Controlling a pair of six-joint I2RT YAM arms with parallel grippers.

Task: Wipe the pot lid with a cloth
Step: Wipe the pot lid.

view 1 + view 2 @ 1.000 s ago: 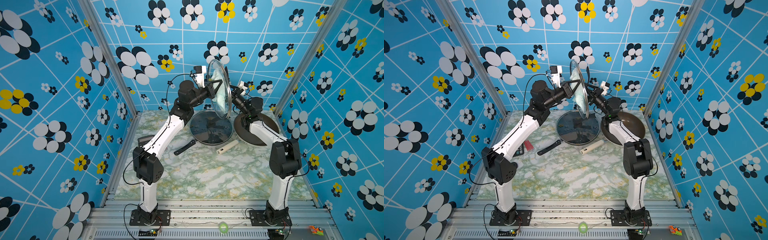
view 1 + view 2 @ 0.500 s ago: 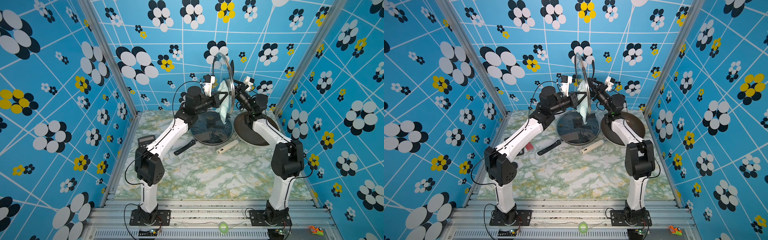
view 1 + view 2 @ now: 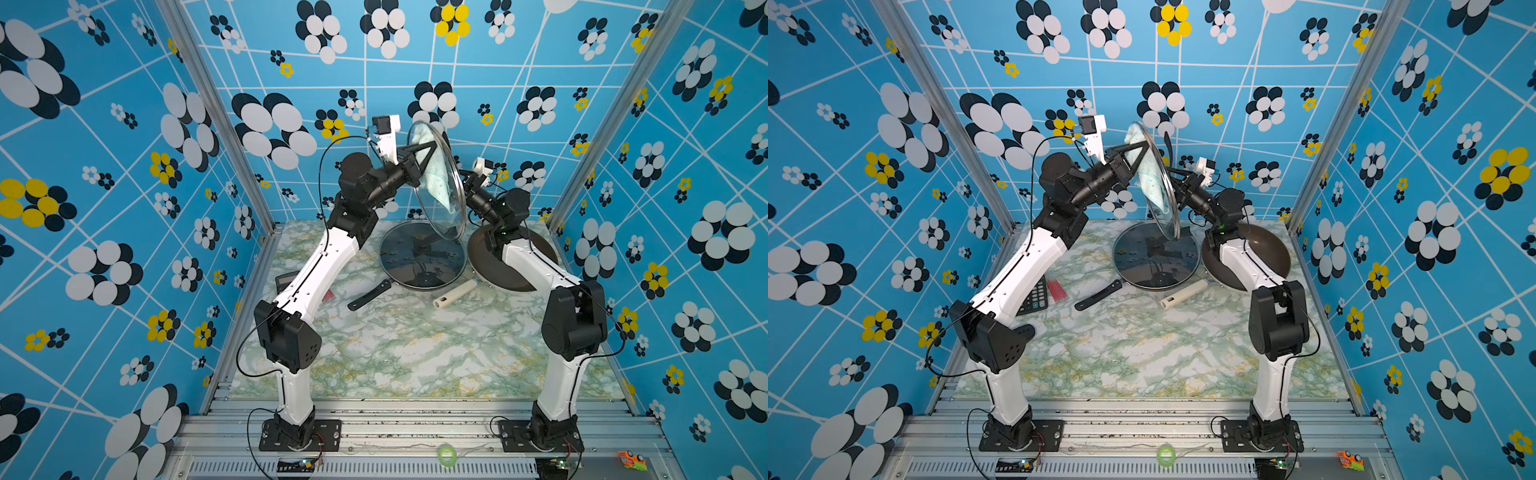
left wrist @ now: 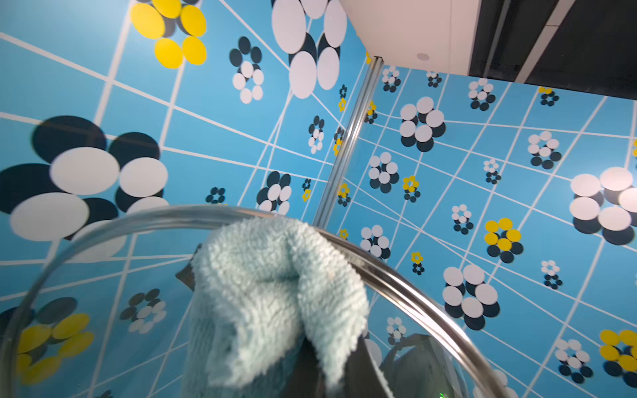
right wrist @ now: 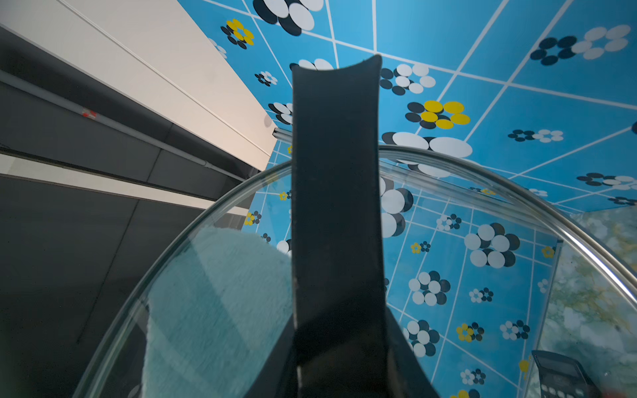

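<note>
The left claw (image 3: 428, 151), clamped on the mint cloth (image 3: 434, 178), presses it against the on-edge glass pot lid (image 3: 449, 216), whose black handle (image 5: 336, 206) the right claw (image 3: 466, 183) grips opposite.

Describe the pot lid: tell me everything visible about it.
The pot lid is a round clear glass disc with a shiny metal rim and a black strap handle. It is held in the air on edge, nearly upright, above a dark pan. The right gripper holds its handle side; the cloth, clamped in the left gripper, presses on its other face.
</note>
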